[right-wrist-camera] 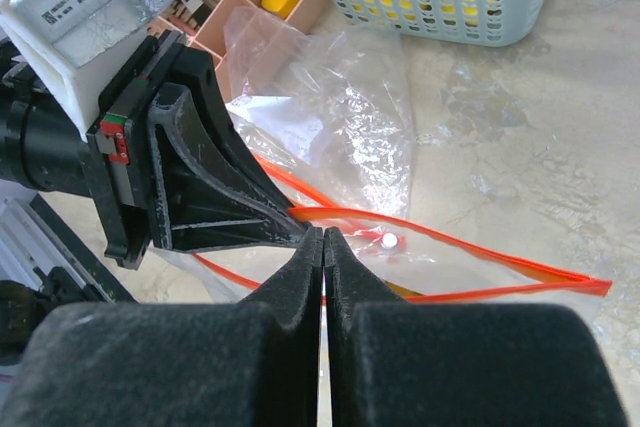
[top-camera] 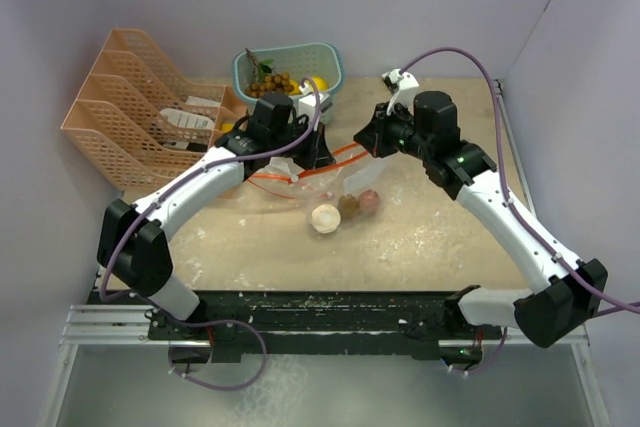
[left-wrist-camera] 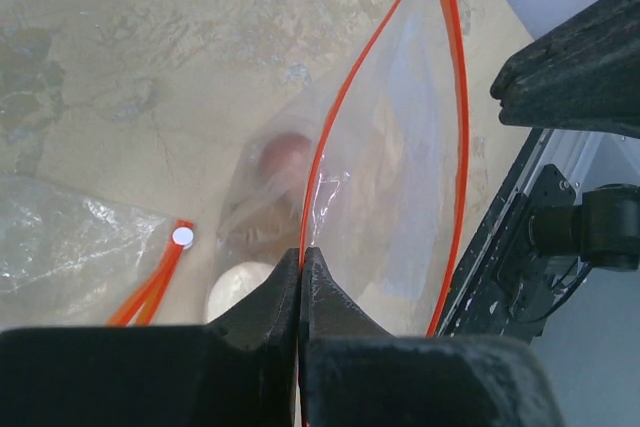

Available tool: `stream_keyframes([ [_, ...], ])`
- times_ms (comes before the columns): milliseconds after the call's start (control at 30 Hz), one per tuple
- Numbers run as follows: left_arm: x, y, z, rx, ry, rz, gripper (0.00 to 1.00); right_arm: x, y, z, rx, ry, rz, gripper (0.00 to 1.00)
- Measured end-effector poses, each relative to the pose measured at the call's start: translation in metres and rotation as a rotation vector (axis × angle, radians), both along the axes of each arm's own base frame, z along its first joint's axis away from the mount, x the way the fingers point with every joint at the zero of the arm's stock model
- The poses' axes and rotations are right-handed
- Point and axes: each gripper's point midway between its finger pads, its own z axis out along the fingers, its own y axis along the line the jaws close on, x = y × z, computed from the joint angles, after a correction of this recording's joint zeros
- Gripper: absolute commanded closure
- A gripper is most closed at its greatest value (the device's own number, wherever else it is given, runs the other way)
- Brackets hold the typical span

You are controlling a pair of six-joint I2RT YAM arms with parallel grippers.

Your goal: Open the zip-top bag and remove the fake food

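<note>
Left hand [left-wrist-camera: 301, 257] is closed on one orange lip of the zip-top bag [left-wrist-camera: 400, 147], and the right hand [right-wrist-camera: 323, 237] is shut on nothing near the other lip; the mouth gapes. Three pieces of fake food [top-camera: 349, 206], white, brown and reddish, lie on the counter [top-camera: 430, 237] at the bag's bottom end, seen through its plastic.

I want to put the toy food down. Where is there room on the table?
The bare table in front of the zip-top bag, toward the near edge, is free. The back is crowded: blue basket, pink organizer.
</note>
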Motion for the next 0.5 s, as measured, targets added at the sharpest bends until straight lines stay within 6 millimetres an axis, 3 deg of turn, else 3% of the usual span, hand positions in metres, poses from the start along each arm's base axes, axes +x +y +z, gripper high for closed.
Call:
stream_keyframes([
  [100,-0.001,0.003,0.003,0.002,-0.006,0.014,1.00,0.000,0.000,0.000,0.000,0.000,0.000,1.00],
  [233,0.000,0.017,0.025,0.023,-0.072,0.074,1.00,0.000,0.000,0.000,0.000,0.000,0.000,0.99],
  [500,0.018,0.045,0.101,0.072,-0.262,0.206,1.00,-0.001,0.000,0.002,0.003,-0.006,0.000,0.98],
])
